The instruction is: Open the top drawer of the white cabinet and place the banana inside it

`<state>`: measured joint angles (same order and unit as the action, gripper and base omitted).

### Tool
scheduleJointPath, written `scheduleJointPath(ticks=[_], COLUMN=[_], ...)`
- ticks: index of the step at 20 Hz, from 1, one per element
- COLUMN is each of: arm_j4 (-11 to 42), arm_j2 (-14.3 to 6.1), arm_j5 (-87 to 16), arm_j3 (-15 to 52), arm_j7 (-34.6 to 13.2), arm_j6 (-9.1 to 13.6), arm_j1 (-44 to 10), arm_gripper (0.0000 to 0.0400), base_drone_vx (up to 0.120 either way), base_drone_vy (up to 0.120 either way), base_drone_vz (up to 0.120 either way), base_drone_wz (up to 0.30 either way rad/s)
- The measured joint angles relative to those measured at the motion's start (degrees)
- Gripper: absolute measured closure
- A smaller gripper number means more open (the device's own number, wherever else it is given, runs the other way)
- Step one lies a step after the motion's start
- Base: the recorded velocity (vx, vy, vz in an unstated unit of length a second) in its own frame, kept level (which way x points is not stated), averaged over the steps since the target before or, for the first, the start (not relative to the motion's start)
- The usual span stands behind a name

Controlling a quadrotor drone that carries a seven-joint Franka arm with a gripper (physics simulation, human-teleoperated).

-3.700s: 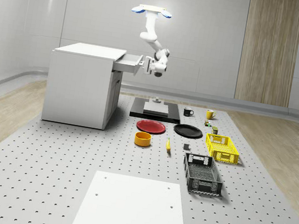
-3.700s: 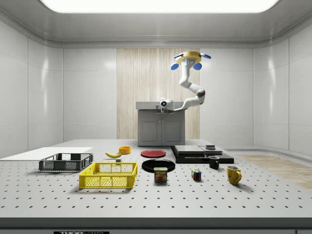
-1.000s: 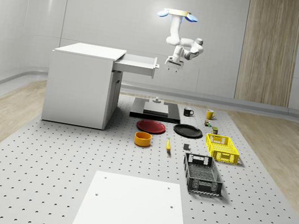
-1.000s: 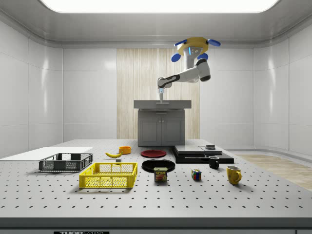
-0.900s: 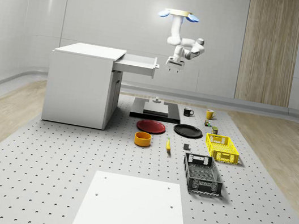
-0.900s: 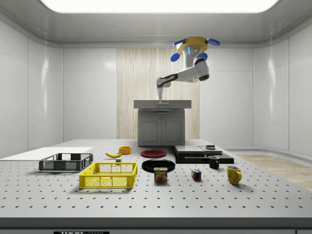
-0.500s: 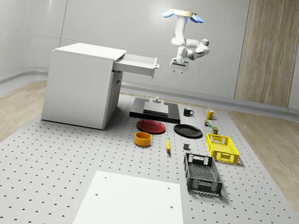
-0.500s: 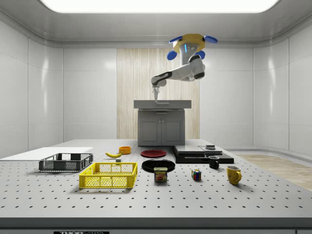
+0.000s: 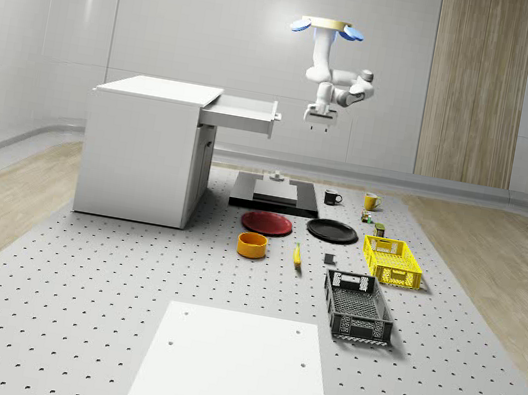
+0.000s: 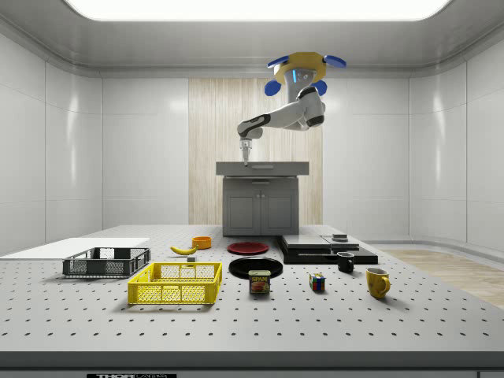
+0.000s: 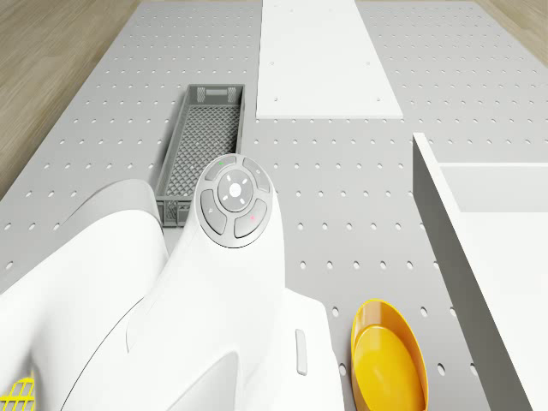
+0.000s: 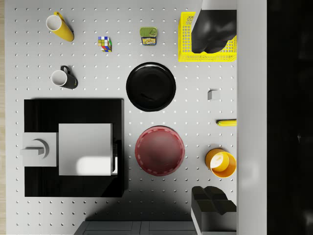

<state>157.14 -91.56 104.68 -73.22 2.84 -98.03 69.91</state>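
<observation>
White cabinet (image 9: 146,147) in the whole-scene view has its top drawer (image 9: 245,115) pulled out; drone (image 9: 328,29) hovers high beside it, gripper (image 9: 317,120) pointing down just off the drawer front. Wrist view: fingers (image 12: 213,29) apart, empty; banana (image 12: 226,122) lies on the table by the orange bowl (image 12: 220,163).

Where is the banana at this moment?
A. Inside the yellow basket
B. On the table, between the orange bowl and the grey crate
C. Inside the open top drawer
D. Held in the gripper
B: the banana lies on the table, between the orange bowl and the grey crate, while the gripper hangs in the air beside the open top drawer.
</observation>
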Motion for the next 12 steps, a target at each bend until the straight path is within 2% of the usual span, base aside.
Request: scheduleJointPath(ticks=[12], arm_j4=[0.03], arm_j2=[0.36], arm_j5=[0.23], arm_j3=[-0.02], arm_j7=[0.03], arm_j6=[0.45], arm_j1=[-0.04], arm_gripper=[0.0], base_drone_vx=[0.12], base_drone_vy=[0.0], base_drone_vz=[0.0], base_drone_wz=[0.0])
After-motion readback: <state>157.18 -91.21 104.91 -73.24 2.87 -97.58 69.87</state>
